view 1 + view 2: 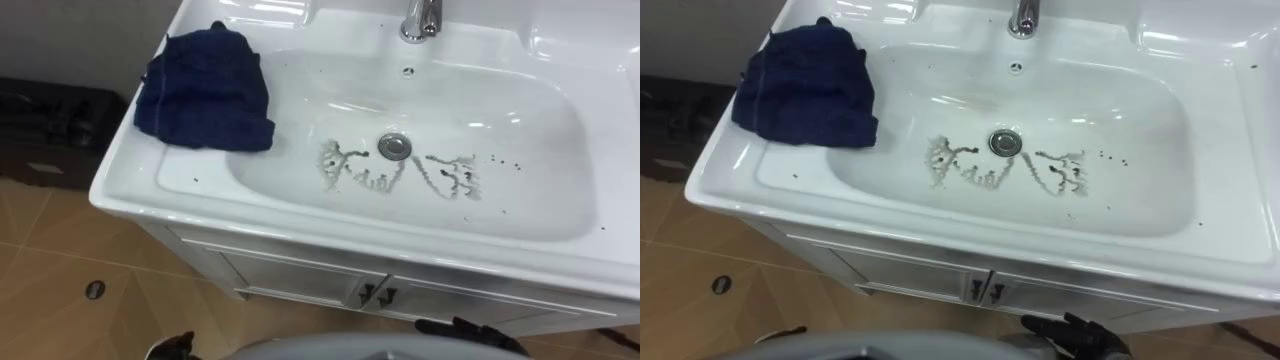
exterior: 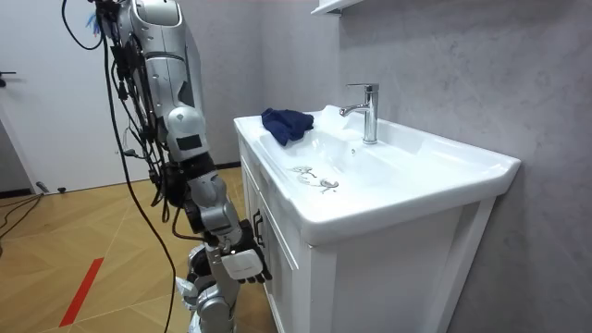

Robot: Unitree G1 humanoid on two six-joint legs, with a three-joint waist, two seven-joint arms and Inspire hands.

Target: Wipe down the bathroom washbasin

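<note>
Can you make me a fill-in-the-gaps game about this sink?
1. The cloth lying on the basin rim is dark ____.
2. The grey dirt marks curl around the ____ in the basin's bottom.
3. The cloth lies on the robot's ____ side of the basin.
Missing words: blue; drain; left.

A shiny white washbasin (image 1: 330,225) is sitting on a white cupboard (image 1: 300,275) with small dark handles (image 1: 378,294). A tall silver tap (image 1: 422,20) is standing at its back. This is looking like a bathroom (though a red tape strip (image 2: 81,291) is lying on the brown wooden floor (image 2: 65,222), like in a test room).
</note>
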